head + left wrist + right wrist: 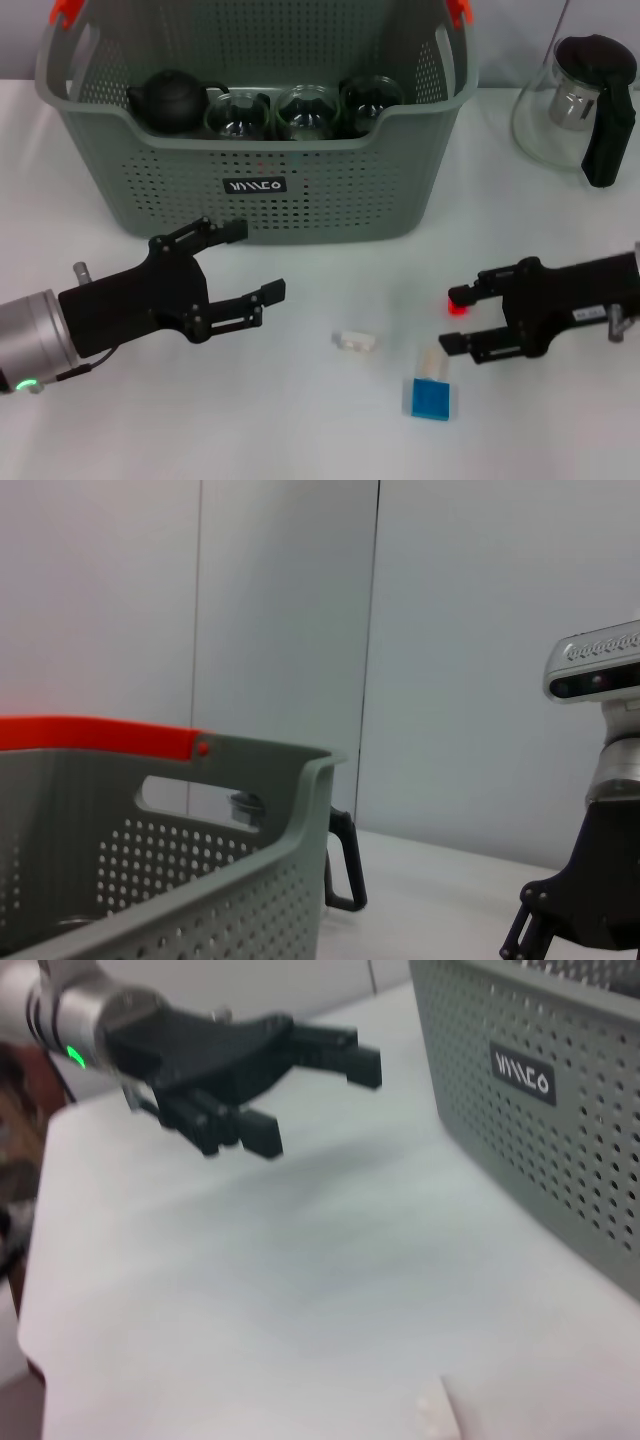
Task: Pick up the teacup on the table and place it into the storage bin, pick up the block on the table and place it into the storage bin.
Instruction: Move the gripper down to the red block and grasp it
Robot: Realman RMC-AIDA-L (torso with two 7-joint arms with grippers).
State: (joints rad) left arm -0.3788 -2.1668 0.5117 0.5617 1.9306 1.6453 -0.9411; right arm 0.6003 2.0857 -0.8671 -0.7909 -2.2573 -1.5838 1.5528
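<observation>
The storage bin (260, 150) stands at the back centre and holds a black teapot (172, 98) and three glass cups (300, 108). I see no teacup on the table itself. A small white block (355, 341) lies in front of the bin. A blue block (430, 398) with a cream piece on it lies just right of the white one. My left gripper (255, 262) hovers open and empty near the bin's front left. My right gripper (455, 320) is open and empty just right of the blocks. The right wrist view shows the left gripper (315, 1100), the bin (560, 1120) and the white block (435, 1415).
A glass kettle (575, 100) with a black handle stands at the back right of the white table. The left wrist view shows the bin's rim (250, 765) with its orange handle clip (100, 735), the kettle's handle (345, 865) and the robot's right arm.
</observation>
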